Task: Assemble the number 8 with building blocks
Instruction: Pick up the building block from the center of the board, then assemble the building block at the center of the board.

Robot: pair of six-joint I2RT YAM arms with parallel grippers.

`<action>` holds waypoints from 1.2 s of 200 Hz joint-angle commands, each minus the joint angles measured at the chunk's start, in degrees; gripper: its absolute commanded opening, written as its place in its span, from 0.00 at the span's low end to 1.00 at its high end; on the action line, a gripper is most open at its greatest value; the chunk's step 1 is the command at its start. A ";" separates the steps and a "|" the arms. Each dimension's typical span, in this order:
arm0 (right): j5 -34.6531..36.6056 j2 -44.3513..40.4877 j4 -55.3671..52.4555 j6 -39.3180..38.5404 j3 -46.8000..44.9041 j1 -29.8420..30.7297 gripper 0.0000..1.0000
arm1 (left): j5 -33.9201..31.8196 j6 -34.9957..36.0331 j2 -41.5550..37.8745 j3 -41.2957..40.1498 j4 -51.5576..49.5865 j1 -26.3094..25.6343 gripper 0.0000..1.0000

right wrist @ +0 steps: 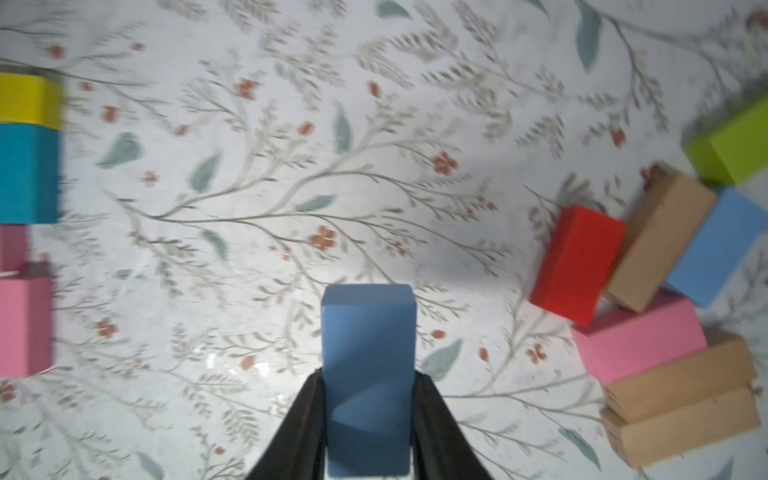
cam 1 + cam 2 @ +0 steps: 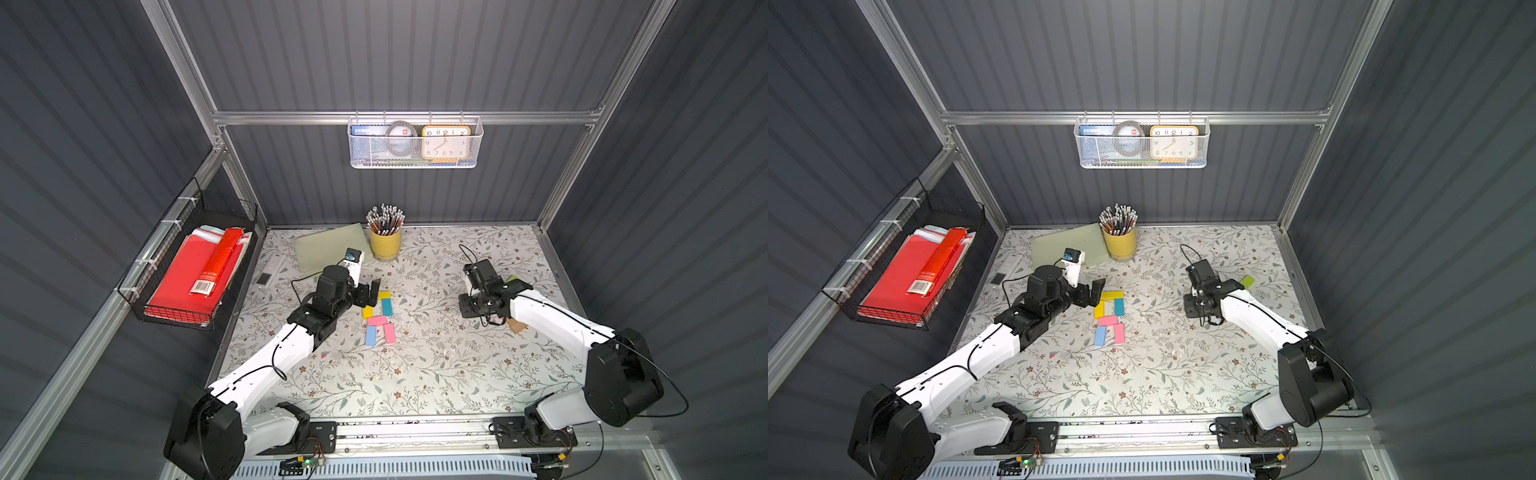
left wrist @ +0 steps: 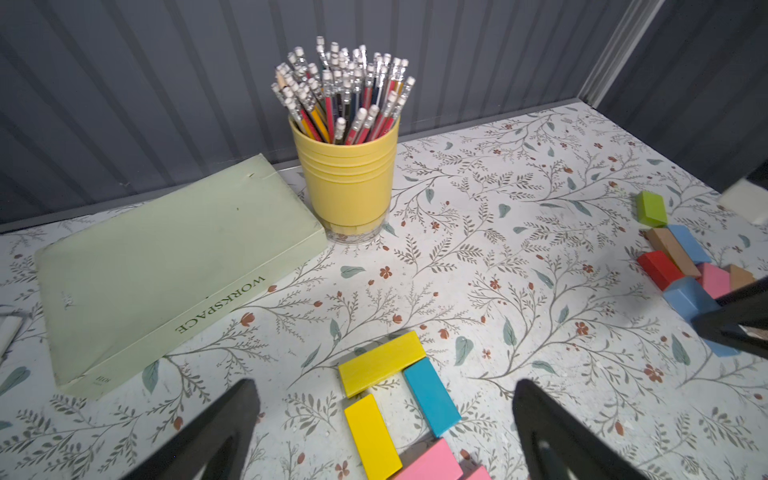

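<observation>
Building blocks (image 2: 377, 320) mid-table, bare table (image 2: 432, 374) alongside.

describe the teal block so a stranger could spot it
Start at the yellow pencil cup at the back of the floral table; just in front lies a half-built figure of coloured blocks. The teal block forms its side nearer the right arm, between a yellow block and a pink one, and is the only teal piece.

The number 8 (image 2: 377, 320) lies mid-frame, bottom open: yellow top (image 2: 1112, 295), yellow side (image 2: 1099, 309), teal side (image 2: 1119, 306), pink crossbar (image 2: 1107, 320), light-blue leg (image 2: 1100, 336), pink leg (image 2: 1119, 333). The right tool (image 1: 368, 376) pinches a blue block (image 1: 368, 332).
</observation>
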 commanded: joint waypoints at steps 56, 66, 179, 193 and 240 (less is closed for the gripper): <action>-10.99 1.78 2.89 -19.80 5.74 14.64 0.18 | 3.37 -3.15 1.08 2.29 -1.46 4.55 0.99; -10.77 2.10 3.39 -23.05 5.75 16.87 0.20 | 4.40 -2.77 0.79 2.23 -1.45 4.57 0.99; -8.01 15.45 0.24 -42.06 12.02 33.04 0.14 | 0.41 -1.84 -0.22 1.91 -3.57 5.08 1.00; -7.07 17.28 0.27 -43.25 12.85 34.11 0.15 | -0.97 -2.05 -0.81 1.15 -3.06 5.21 0.99; -5.68 20.99 3.16 -45.72 13.72 35.68 0.19 | -5.84 -2.91 -2.52 -0.07 -2.77 5.52 0.99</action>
